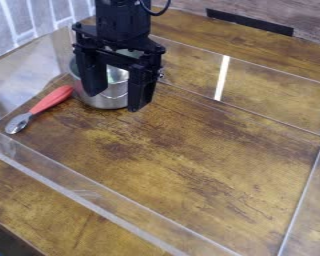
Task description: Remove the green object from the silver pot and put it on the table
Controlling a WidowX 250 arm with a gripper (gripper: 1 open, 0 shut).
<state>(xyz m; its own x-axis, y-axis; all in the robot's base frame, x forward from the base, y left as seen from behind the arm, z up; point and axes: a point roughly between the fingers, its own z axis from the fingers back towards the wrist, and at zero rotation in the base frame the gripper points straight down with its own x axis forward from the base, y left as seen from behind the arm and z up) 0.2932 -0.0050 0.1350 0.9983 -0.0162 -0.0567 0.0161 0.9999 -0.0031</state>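
A robot test bench: wood-grain table (190,150) fenced by clear acrylic walls (109,195), a brick-patterned wall (29,20) behind.

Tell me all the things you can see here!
pot: one, shiny silver, upper left of the table, partly hidden behind the tool; its inside can be partly seen.
utensil: one, red handle with a metal end, lying on the table left of the pot.
table: one, dark brown wood grain, filling most of the picture.
walls: clear plastic, standing around the table's edges.
green object: none visible from this view.
tool: one, black, open, pointing down at the pot.
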